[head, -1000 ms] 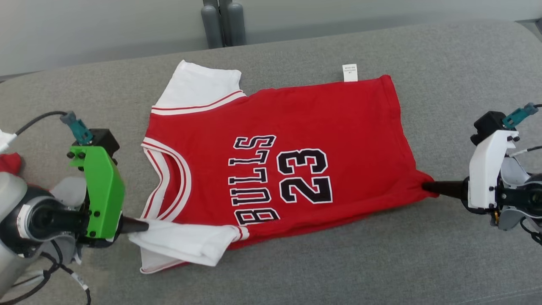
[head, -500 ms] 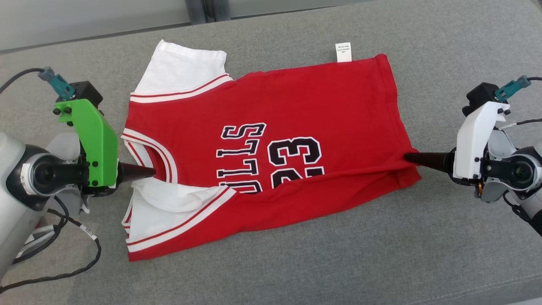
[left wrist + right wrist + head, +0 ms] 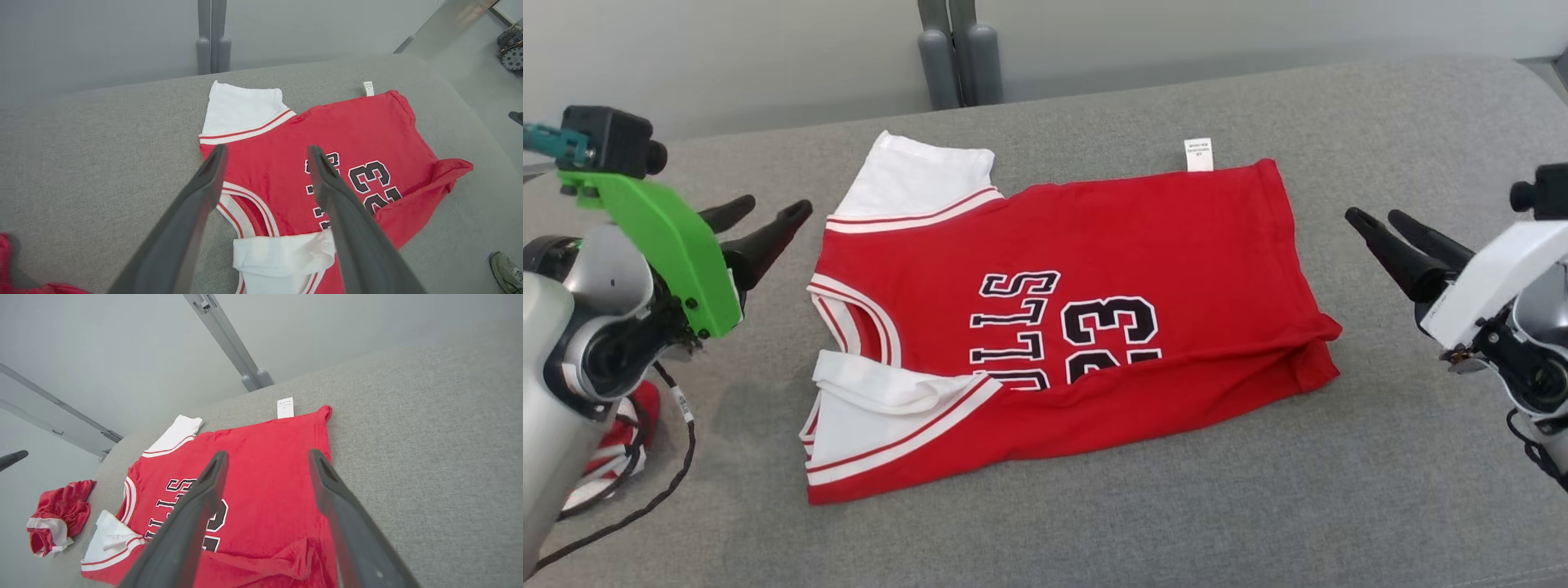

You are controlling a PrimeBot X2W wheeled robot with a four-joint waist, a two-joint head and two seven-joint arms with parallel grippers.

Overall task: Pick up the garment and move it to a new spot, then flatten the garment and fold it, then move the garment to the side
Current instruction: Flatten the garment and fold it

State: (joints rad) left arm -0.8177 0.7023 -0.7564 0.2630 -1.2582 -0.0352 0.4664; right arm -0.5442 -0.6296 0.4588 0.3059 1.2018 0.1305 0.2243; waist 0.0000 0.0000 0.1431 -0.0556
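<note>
Left gripper (image 3: pixel 776 204) and right gripper (image 3: pixel 1374 215) gape empty, apparently clear of the garment (image 3: pixel 1135 237).

The red garment (image 3: pixel 1111 229) carries black lettering, "LLS" clear and the rest lost under a fold, beside the number 23 — print on its white tag (image 3: pixel 1197 154) is too small to read

We are seeing the garment (image 3: pixel 1094 237), a red jersey with white sleeves and black "BULLS 23" lettering, lying flat on the grey cushion (image 3: pixel 1339 506). Its near long edge is lying folded over, covering part of the lettering. A white tag (image 3: pixel 1198 154) is sticking out at the far edge.
</note>
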